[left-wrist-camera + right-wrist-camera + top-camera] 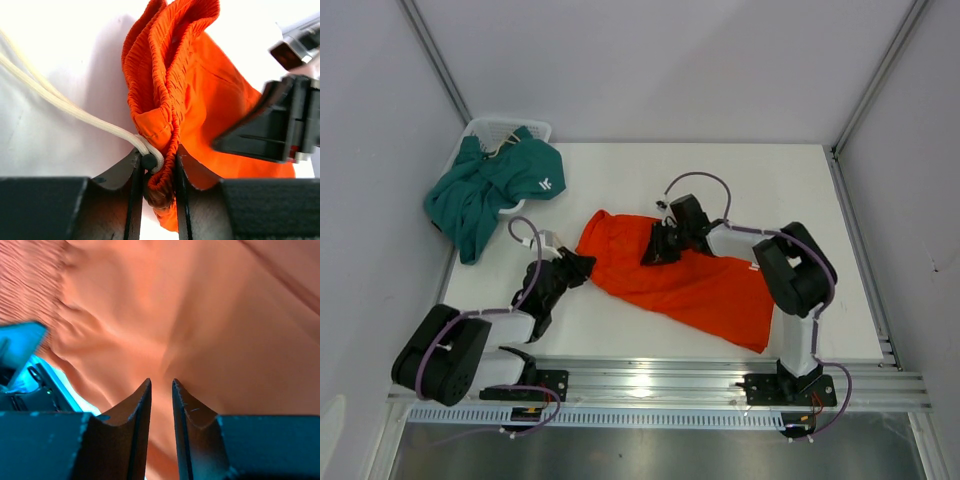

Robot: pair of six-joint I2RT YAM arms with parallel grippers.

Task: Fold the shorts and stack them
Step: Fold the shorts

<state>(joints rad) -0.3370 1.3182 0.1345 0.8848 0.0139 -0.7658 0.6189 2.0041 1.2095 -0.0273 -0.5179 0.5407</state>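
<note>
The orange-red shorts (705,285) lie spread across the middle of the table. My left gripper (582,266) is shut on their bunched waistband (167,95) at the left corner, with the white drawstring (60,102) looped over one fingertip. In the left wrist view the gathered elastic sits pinched in the left gripper (159,167). My right gripper (656,250) rests on the upper middle of the same shorts. Its jaws (161,386) stand narrow, with no fold of orange cloth (210,315) caught between them. The teal shorts (492,190) hang crumpled over the basket at the back left.
A white mesh basket (510,127) stands in the back left corner, half covered by the teal pair. Grey walls close in both sides. The metal rail (660,380) with the arm bases runs along the near edge. The right arm's gripper body (280,130) shows close beside the left gripper.
</note>
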